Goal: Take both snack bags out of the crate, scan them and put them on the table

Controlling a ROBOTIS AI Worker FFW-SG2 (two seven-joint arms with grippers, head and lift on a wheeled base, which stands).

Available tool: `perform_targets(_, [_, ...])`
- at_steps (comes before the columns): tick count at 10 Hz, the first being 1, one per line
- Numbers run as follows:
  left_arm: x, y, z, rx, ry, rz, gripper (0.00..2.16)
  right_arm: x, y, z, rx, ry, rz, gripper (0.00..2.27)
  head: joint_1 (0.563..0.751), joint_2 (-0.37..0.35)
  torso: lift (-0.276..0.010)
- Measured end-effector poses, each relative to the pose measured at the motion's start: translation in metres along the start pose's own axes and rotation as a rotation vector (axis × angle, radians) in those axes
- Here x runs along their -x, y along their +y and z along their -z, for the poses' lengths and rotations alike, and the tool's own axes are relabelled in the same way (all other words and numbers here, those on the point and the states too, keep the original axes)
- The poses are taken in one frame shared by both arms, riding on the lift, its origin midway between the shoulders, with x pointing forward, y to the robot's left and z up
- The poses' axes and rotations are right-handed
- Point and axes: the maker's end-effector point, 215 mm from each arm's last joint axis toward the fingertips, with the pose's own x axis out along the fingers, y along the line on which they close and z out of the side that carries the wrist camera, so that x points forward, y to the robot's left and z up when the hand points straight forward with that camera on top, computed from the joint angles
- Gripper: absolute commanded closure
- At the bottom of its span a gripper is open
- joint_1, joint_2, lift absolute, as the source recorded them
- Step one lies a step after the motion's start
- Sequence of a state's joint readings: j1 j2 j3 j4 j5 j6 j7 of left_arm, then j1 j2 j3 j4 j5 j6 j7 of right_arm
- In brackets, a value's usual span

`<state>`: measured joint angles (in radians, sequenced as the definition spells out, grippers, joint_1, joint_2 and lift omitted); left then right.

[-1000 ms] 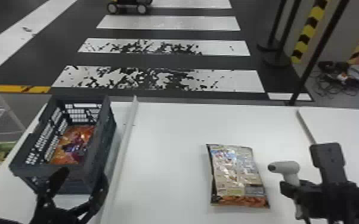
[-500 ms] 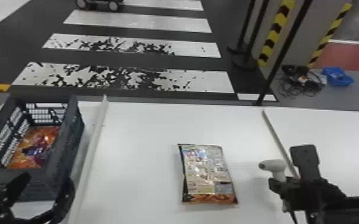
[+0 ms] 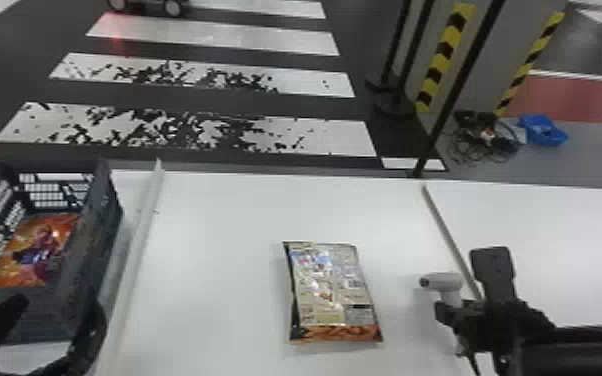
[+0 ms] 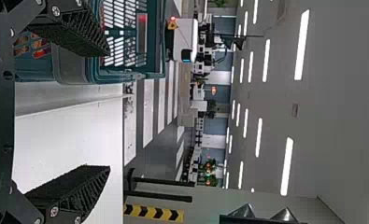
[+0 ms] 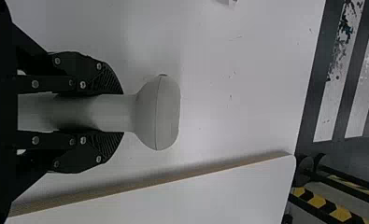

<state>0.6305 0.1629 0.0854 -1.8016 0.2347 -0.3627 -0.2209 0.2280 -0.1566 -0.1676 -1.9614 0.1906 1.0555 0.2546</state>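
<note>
Head view: snack bag (image 3: 332, 290) left of right pincer (image 3: 449, 314).

You are in a large indoor hall, probably a test lab: painted crosswalk stripes (image 3: 215, 42) on dark floor (image 3: 20, 85), hazard-edged pillar (image 3: 500, 60), rows of ceiling lights (image 4: 302, 44).

The worktop (image 3: 230, 225) is white. On it, the snack bag (image 3: 332, 295) is pale gold, printed with blue and white patches, with an orange-brown band toward the near edge. The crate (image 3: 102, 245) is dark blue-grey with latticed sides; the bag inside (image 3: 40, 245) is orange with red and purple. The scanner (image 3: 440, 281) is light grey, the left end effector (image 3: 60, 304) and right end effector (image 3: 449, 307) black. Beyond the far edge, the dark floor (image 3: 265, 105) bears white stripes, two black-flecked.
</note>
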Motion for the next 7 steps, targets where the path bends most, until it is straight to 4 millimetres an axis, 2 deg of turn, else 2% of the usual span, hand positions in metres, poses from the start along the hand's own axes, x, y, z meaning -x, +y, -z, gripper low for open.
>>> perform_targets(4, [0.0000,0.0000,-0.0003,-0.001,0.000,0.000,0.14,-0.0058,0.0026,0.0020,0.004,-0.007,-0.007,2.18,0.695,-0.151,-0.094])
perform_targets(5, [0.0000,-0.0001,-0.0003,-0.001,0.000,0.000,0.14,-0.0062,0.0026,-0.0011,0.002,-0.019,-0.007,1.96,0.695,-0.151,-0.094])
perform_targets(6, [0.0002,-0.0001,-0.0001,-0.001,0.000,0.000,0.14,-0.0063,0.0035,-0.0023,-0.003,-0.027,-0.010,1.50,0.695,-0.150,-0.094])
perform_targets(7, [0.0004,-0.0002,0.0002,0.000,0.001,0.000,0.14,-0.0063,0.0032,-0.0034,-0.006,-0.034,-0.006,1.43,0.695,-0.149,-0.094])
